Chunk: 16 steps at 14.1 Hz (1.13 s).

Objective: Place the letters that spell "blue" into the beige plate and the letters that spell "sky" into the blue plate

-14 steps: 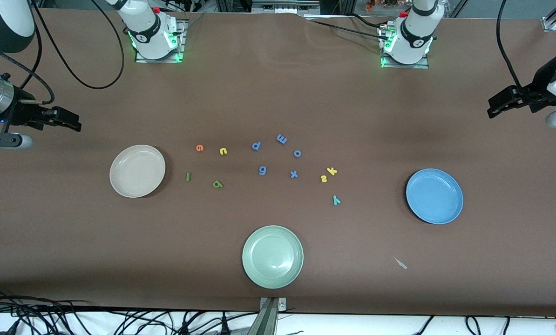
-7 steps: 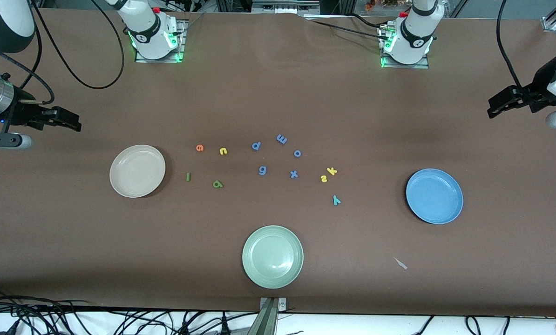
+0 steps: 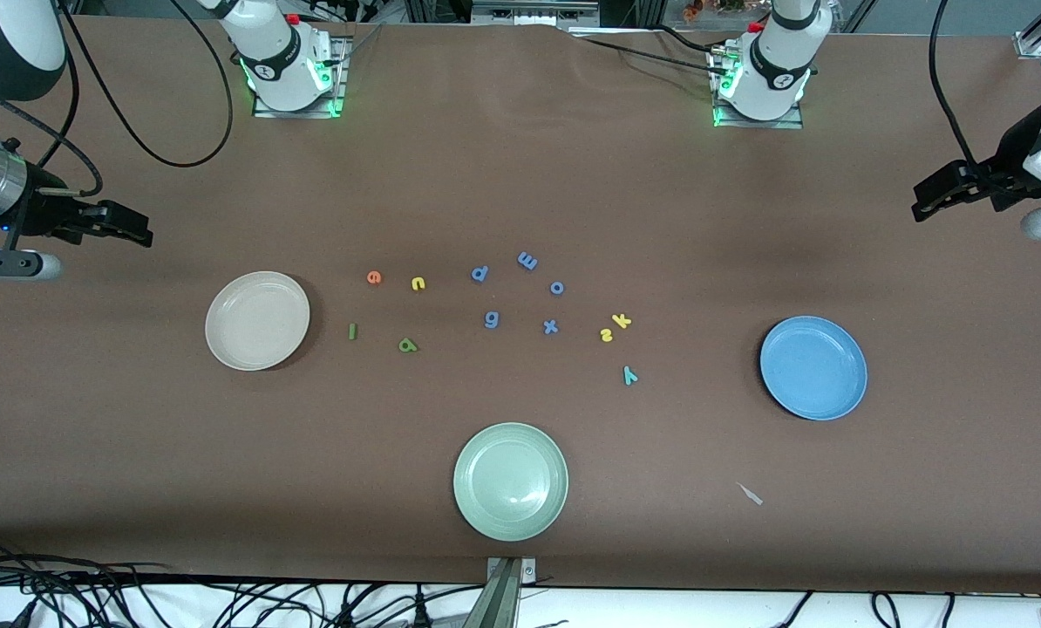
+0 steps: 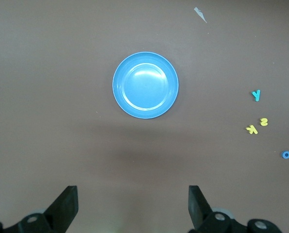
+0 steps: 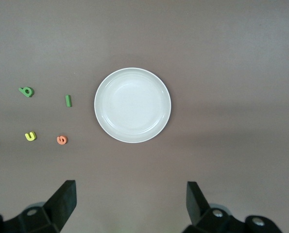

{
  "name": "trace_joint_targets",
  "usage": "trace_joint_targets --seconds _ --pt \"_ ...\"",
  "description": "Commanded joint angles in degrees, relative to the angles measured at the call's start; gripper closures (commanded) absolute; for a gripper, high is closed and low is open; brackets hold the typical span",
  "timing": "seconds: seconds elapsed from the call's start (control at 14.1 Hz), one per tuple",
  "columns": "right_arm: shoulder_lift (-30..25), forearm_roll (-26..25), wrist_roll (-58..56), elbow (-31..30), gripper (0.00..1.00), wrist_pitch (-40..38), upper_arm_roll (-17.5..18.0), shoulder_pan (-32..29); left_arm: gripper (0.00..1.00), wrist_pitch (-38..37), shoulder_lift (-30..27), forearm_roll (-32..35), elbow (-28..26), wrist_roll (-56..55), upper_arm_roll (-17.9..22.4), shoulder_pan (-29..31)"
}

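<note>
the pale green plate [image 3: 510, 481] sits nearest the front camera on the brown table [image 3: 520, 174], with nothing in it. a small pale scrap [image 3: 751, 494] lies on the table between it and the left arm's end.

farther from the camera, the blue plate [image 3: 813, 367] lies toward the left arm's end and holds nothing; the beige plate [image 3: 257, 320] lies toward the right arm's end and also holds nothing.

all letters lie loose on the table between these two plates, none in any plate. on the blue plate's side: the teal y [image 3: 629, 376], then farther from the camera the yellow s [image 3: 607, 334] and the yellow k [image 3: 622, 321], those two just beside each other. on the beige plate's side: the dark green b [image 3: 408, 345] and the dark green l [image 3: 352, 331], then farther from the camera the yellow u [image 3: 418, 283] and the orange e [image 3: 374, 277]. the five blue letters [image 3: 492, 319] are scattered in the middle, between the two groups.

the left end effector [image 3: 924, 202] hangs in the air over the bare table at the left arm's end, its fingers [image 4: 66, 206] spread wide apart and holding nothing. the right end effector [image 3: 141, 229] hangs over the bare table at the right arm's end, fingers [image 5: 64, 201] likewise spread wide and empty.
</note>
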Motion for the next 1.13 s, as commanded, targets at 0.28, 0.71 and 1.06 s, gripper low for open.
trace_joint_targets --seconds 0.28,0.71,1.06 --pt "4.13 1.30 -0.62 1.19 0.00 0.03 0.66 2.02 0.00 -0.57 -0.06 -0.99 0.08 0.09 0.13 0.40" --pt "12.65 0.25 11.21 1.01 0.00 8.36 0.58 11.94 0.00 -0.48 -0.06 -1.07 0.08 0.27 0.13 0.49" --pt "18.02 -0.81 25.89 -1.18 0.00 17.85 0.66 18.19 0.00 -0.57 2.12 0.85 -0.01 0.00 -0.40 -0.47"
